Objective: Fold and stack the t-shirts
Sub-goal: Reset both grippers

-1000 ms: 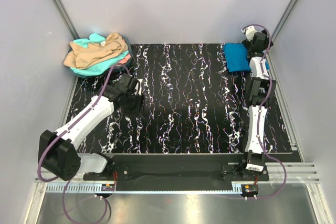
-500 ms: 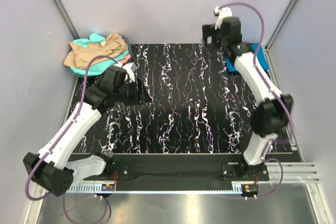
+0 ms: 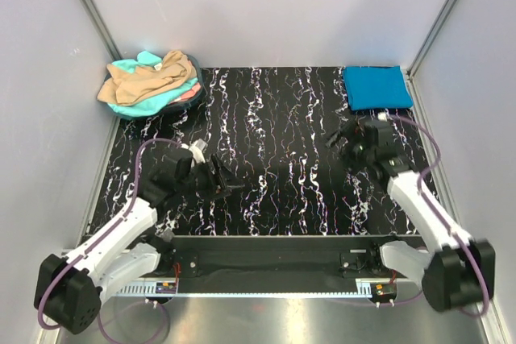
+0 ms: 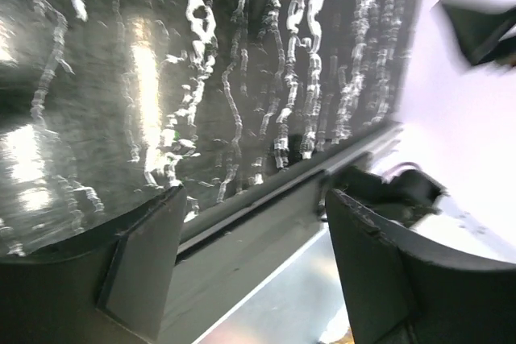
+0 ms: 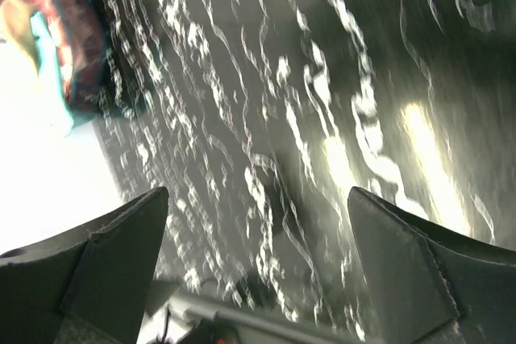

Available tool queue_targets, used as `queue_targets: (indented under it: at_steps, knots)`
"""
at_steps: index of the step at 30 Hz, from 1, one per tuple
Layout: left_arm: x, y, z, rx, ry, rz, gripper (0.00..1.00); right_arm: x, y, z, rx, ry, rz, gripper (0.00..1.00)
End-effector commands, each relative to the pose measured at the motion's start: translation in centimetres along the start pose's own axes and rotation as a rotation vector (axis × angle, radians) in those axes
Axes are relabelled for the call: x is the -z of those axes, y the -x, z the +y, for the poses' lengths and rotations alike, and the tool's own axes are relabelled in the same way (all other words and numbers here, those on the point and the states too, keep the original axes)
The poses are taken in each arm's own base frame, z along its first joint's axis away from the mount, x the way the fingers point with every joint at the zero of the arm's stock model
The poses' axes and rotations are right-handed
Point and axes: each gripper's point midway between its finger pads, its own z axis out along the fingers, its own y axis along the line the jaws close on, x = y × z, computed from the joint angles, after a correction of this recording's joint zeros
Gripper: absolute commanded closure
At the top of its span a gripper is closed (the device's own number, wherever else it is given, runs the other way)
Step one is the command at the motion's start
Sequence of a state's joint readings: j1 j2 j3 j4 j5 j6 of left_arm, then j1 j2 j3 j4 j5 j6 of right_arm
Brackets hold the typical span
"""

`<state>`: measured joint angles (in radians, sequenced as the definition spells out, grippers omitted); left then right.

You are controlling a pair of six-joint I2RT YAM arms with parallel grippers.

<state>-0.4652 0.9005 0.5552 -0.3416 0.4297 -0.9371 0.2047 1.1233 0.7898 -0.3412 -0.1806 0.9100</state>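
A bright blue cloth t-shirt [image 3: 377, 88] lies folded into a flat rectangle in the far right corner of the black desk top veined with white [image 3: 282, 118]. It sits square to the edges, with nothing touching it.

In the far left corner the other shirts are heaped loosely together. A crumpled tan-beige shirt [image 3: 145, 78] is on top and a mint-turquoise shirt [image 3: 133, 106] is spread under it. A sliver of coral-pink cloth [image 3: 190, 93] shows at the heap's right side. None of these three is folded.

Both arms are low over the near half of the desk, well apart from either corner. The left gripper [image 4: 254, 195] hangs near the near edge on the left side, pointing toward the middle. Its jaws are spread wide, with only desk surface and the front rail showing between them. The right gripper [image 5: 256, 199] is on the right side, partway between the blue shirt and the near edge. Its jaws are likewise spread with nothing between them. Its own view is blurred and looks across the desk toward the heap.
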Motion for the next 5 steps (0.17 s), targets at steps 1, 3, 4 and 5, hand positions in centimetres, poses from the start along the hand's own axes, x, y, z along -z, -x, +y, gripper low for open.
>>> queue_targets:
  at_steps: [1, 3, 4, 5]
  knots:
    - [0.7, 0.7, -4.5, 0.042, -0.267, -0.049, 0.24, 2.3, -3.9, -1.9, -0.141, 0.058, 0.059, 0.0]
    - [2.2, 0.7, -6.9, 0.062, -0.423, -0.077, 0.22, 3.2, -6.4, -3.7, -0.195, 0.112, 0.085, 0.0]
    - [1.7, -0.4, -5.4, 0.106, -0.449, -0.065, 0.21, 3.7, -7.0, -4.1, -0.204, 0.134, 0.087, 0.0]
    - [2.2, -0.6, -5.5, 0.131, -0.514, -0.08, 0.21, 4.9, -8.3, -3.9, -0.189, 0.236, 0.103, 0.0]
